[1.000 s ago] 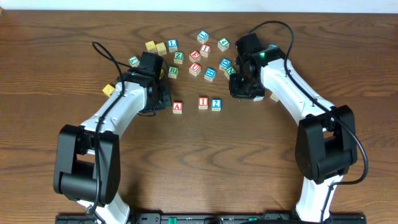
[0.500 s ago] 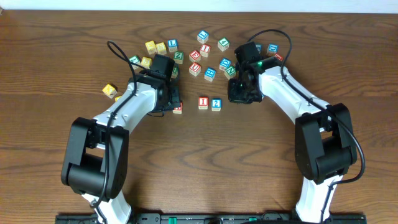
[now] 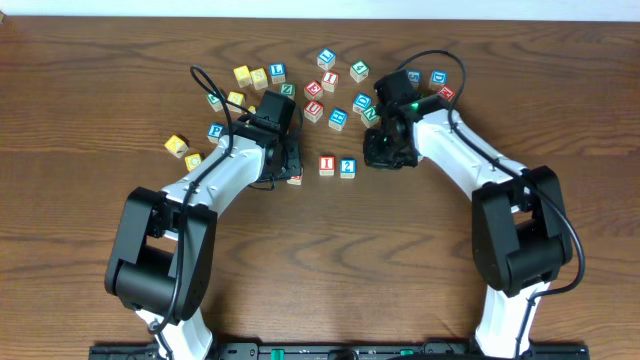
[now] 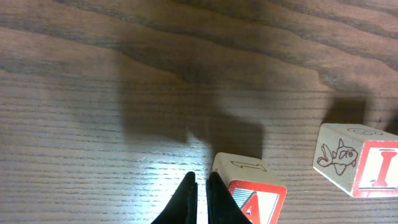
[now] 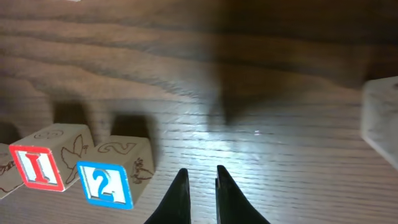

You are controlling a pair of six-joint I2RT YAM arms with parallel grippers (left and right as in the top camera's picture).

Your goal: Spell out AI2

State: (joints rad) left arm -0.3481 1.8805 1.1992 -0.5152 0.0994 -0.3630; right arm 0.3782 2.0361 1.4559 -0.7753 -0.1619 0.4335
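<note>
1. Cubes look light, stiff, smooth-faced; I judge they suit a pinch across opposite flat sides.
2. I (image 3: pixel 326 165) and 2 (image 3: pixel 347 167) sit close together on the counter (image 3: pixel 400 260); A (image 4: pixel 258 202) sits left of I, apart.
3. Left hand (image 4: pixel 199 200) is pressed together beside A, holding nothing.
4. Right hand (image 5: pixel 199 198) is nearly closed, empty, right of 2.
5. Overhead, the left arm hides most of A.

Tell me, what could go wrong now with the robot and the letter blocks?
The left pincer is shut and pressed beside the A block, so a push might twist it or slide it crooked. Pushed too far, A could bump the I block and spoil the row. The right pincer hovers close by the 2 block and might nudge it.
</note>
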